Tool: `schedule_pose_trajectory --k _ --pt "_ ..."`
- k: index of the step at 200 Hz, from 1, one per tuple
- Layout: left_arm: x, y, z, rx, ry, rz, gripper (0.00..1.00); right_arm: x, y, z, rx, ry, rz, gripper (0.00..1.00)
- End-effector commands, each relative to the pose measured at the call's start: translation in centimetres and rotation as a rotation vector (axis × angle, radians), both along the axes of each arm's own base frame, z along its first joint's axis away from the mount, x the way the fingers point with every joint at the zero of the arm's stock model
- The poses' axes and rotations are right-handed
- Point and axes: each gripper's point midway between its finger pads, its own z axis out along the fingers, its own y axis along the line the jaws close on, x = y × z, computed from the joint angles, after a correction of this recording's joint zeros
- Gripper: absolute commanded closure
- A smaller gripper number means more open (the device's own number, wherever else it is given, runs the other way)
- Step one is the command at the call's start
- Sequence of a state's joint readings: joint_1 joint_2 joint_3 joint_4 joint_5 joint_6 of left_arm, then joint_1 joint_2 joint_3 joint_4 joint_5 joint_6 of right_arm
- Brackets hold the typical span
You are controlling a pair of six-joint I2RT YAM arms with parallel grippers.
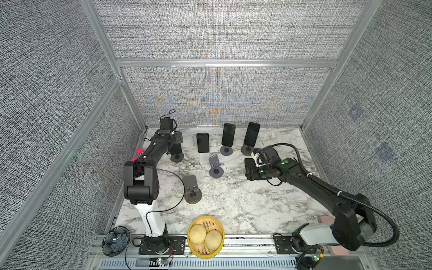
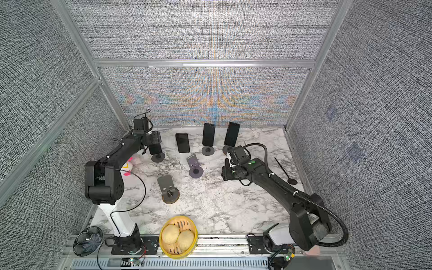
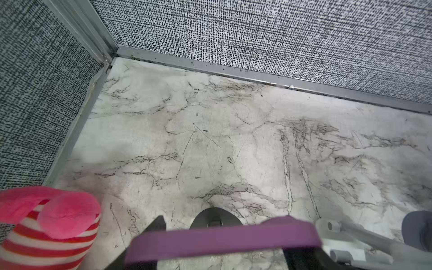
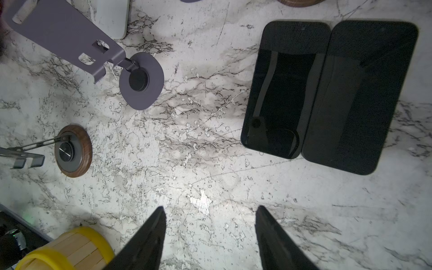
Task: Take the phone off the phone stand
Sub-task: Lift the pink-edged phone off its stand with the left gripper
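Item: phone (image 3: 210,240), purple-edged, propped on stand (image 1: 177,158), back-left tabletop (image 3: 210,140); left tool (image 1: 175,144) closing on its sides; right tool (image 4: 210,208) spread, empty. Hazard: skewed lift could topple stand; weak pinch could drop phone.

You have four dark phones propped up in a row at the back. The left phone (image 2: 155,149) stands over the round dark base of the left stand (image 1: 176,158); in the left wrist view its edge looks purple. The middle phone (image 1: 228,134) and the right phone (image 1: 251,133) lean back, screens black, on the middle stand (image 1: 226,151) and the right stand (image 1: 245,149). The fourth phone (image 1: 202,142) is propped on a white stand between the left and middle ones. A fifth phone (image 4: 285,88) and a sixth phone (image 4: 360,98) lie flat side by side, edges touching. The purple stand (image 1: 216,172) and the wood-based stand (image 1: 189,181) are empty.
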State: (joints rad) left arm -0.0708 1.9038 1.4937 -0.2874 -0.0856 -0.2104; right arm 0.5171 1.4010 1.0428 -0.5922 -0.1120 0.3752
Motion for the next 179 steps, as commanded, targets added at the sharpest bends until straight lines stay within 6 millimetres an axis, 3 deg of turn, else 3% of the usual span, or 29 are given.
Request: schedule_pose_trajectory --k 1,87,155,179 --pt "0.4 -0.2 0.2 -0.024 -0.011 0.008 0.27 0.0 0.1 0.0 0.008 -0.005 0.006 0.37" --pt "-0.2 0.1 1.5 -0.006 -0.011 0.015 0.35 0.1 0.1 -0.2 0.011 -0.007 0.007 0.37" --pt "-3.2 -0.2 6.5 -0.044 -0.026 0.007 0.38 1.0 2.4 1.2 0.099 -0.104 0.143 0.37" --pt "-4.9 -1.0 8.7 -0.084 -0.026 -0.030 0.46 1.0 3.5 2.2 0.156 -0.139 0.191 0.37"
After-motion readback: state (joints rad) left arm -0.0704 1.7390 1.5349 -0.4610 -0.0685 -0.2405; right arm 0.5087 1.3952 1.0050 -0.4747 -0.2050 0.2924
